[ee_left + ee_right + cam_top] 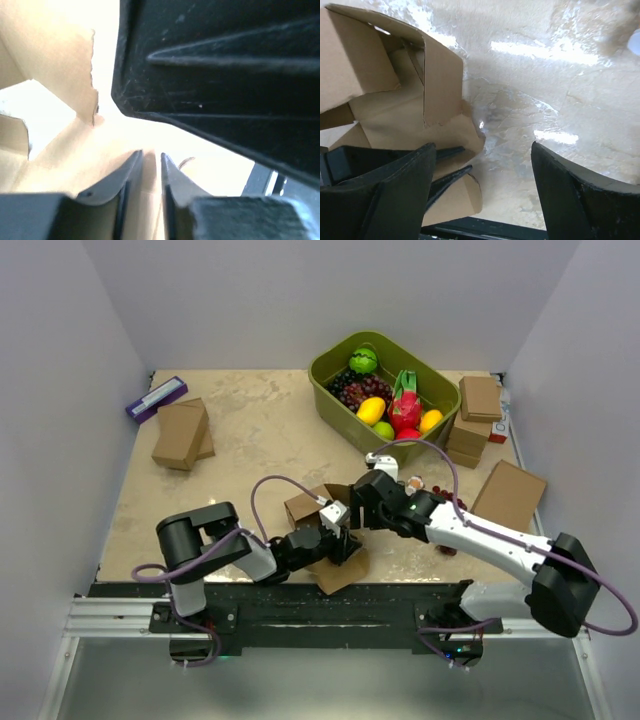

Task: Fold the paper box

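Beige mottled table (260,440), white walls (300,300); left gripper (151,156) pinches paper box (440,75), right gripper (483,147) gapes.

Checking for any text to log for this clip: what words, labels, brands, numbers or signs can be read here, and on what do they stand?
No text can be read in any view.
On the flat purple box with a white strip: any print is too small to read.
On the small red-and-white item beside the stacked brown cardboard boxes: too small and blurred.
On the half-folded plain brown cardboard paper box: no print shows.
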You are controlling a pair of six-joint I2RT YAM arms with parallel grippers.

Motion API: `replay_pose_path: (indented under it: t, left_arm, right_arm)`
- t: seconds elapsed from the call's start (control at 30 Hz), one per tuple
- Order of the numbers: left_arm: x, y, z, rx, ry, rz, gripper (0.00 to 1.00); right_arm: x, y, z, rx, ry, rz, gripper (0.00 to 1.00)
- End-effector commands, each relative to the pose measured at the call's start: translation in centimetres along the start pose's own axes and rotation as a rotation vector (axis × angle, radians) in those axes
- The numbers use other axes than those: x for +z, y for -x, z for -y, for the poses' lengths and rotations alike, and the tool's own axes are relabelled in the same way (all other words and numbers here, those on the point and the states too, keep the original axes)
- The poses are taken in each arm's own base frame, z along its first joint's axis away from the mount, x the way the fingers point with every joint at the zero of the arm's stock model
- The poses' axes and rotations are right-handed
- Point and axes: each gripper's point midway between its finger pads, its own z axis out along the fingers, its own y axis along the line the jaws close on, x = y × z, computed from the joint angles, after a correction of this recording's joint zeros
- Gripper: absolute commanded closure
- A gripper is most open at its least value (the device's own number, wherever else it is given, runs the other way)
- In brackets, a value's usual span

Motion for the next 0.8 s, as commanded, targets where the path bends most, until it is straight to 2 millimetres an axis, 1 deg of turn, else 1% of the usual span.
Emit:
replay_pose_path:
  t: [0.0,0.07,0.1,0.13,0.2,0.23,0.27,0.3,0.33,0.37,0.4,0.43,0.47,0.5,0.53,0.57,0.6,0.63,0.67,0.7,0.73,0.77]
  left_arm:
    - [0.0,-0.2,0.7,0.115,0.001,-0.073,0.64]
    - [-0.1,0.6,1.3,0.129,-0.010,-0.068,0.57]
    - [-0.3,0.8,1.4,0.135,-0.011,-0.069,0.55]
    - [-0.6,1.8,1.8,0.136,-0.019,-0.049,0.51]
    - [-1.2,2.0,1.8,0.146,-0.012,-0.064,0.48]
    - [-1.8,2.9,2.1,0.145,-0.019,-0.046,0.45]
    - [-2.3,2.8,1.9,0.151,-0.007,-0.065,0.43]
    - [-2.8,2.9,1.9,0.153,-0.005,-0.069,0.42]
    - [-3.4,4.1,2.3,0.153,-0.011,-0.044,0.41]
    - [-4.0,3.7,1.6,0.161,0.022,-0.068,0.41]
    - [-4.5,3.8,1.2,0.161,0.043,-0.071,0.39]
    - [-5.1,4.7,1.2,0.158,0.053,-0.055,0.38]
    - [-5.7,4.1,0.8,0.158,0.073,-0.092,0.37]
    - [-6.1,4.4,0.9,0.154,0.072,-0.092,0.36]
    - [-6.8,5.7,1.3,0.138,0.067,-0.062,0.34]
    - [-7.5,5.5,0.9,0.115,0.096,-0.088,0.33]
    - [-8.1,5.8,0.9,0.103,0.106,-0.087,0.31]
    - [-8.8,7.8,1.5,0.082,0.107,-0.043,0.27]
    - [-9.7,7.2,0.2,0.055,0.181,-0.084,0.24]
    - [-10.2,7.7,-0.6,0.029,0.219,-0.085,0.22]
    - [-10.9,9.1,-0.7,-0.007,0.235,-0.063,0.21]
    - [-11.9,8.4,-1.6,-0.046,0.275,-0.101,0.21]
  right_arm:
    - [-2.7,5.8,-1.6,0.074,0.126,0.130,0.18]
    - [-3.1,7.5,-1.0,0.092,0.132,0.166,0.18]
    - [-3.5,8.1,-1.0,0.095,0.144,0.183,0.17]
    - [-3.8,8.7,-1.0,0.090,0.151,0.198,0.17]
    - [-4.4,10.1,-0.9,0.101,0.166,0.229,0.17]
    - [-4.5,10.4,-0.9,0.094,0.169,0.237,0.17]
    - [-4.6,11.1,-0.6,0.103,0.168,0.251,0.17]
    - [-4.6,11.4,-0.6,0.104,0.174,0.262,0.17]
    - [-4.5,11.8,-0.4,0.098,0.168,0.274,0.16]
    - [-3.9,11.7,0.1,0.101,0.154,0.279,0.16]
    - [-3.6,12.2,0.1,0.103,0.154,0.301,0.16]
    - [-2.8,12.0,0.5,0.094,0.131,0.299,0.16]
    - [-1.9,11.3,0.8,0.087,0.114,0.285,0.16]
    - [-1.4,11.3,0.7,0.087,0.111,0.286,0.16]
    - [-0.4,10.7,0.7,0.077,0.101,0.265,0.16]
    - [0.2,10.1,1.0,0.073,0.089,0.250,0.16]
    - [0.7,10.0,0.9,0.074,0.089,0.252,0.16]
    - [1.2,9.7,1.0,0.075,0.082,0.245,0.16]
    - [1.7,9.3,1.0,0.069,0.082,0.241,0.16]
    - [1.8,9.7,0.8,0.073,0.096,0.263,0.16]
    - [2.0,9.6,0.8,0.069,0.097,0.267,0.16]
    - [2.4,9.2,0.9,0.065,0.094,0.262,0.16]
